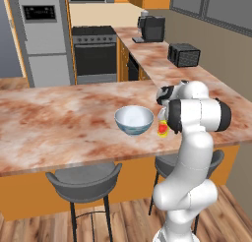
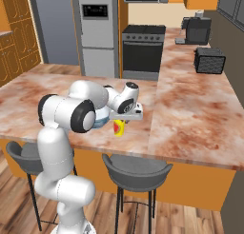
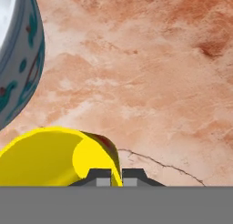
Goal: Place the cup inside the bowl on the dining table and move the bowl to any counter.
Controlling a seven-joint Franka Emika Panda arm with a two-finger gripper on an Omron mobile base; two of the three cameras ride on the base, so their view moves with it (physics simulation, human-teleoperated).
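Cup: small yellow cup (image 3: 50, 157) nearest the hand camera, standing on the marbled dining table (image 1: 54, 123).
Pincer: pincer (image 3: 117, 178) pressed together on the cup's rim wall, one fingertip inside, one outside.
Bowl: wide pale blue-white bowl (image 1: 134, 119) just beside the cup, apart from it, upright.
Key relation: from the base cameras, bowl lies left of the pinched cup; likely a lift, then a short carry over its rim.
Counter: cabinet counter (image 2: 200, 100) runs to the right.

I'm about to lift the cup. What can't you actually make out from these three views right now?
- Pincer: hand view shows its fingertips pinching the cup rim; the bottom edge cuts off the rest.
- Cup: left base view, the arm covers at most its right edge.
- Bowl: right base view, the arm hides its left part.
- Whether the cup's base has left the dining table: unclear.
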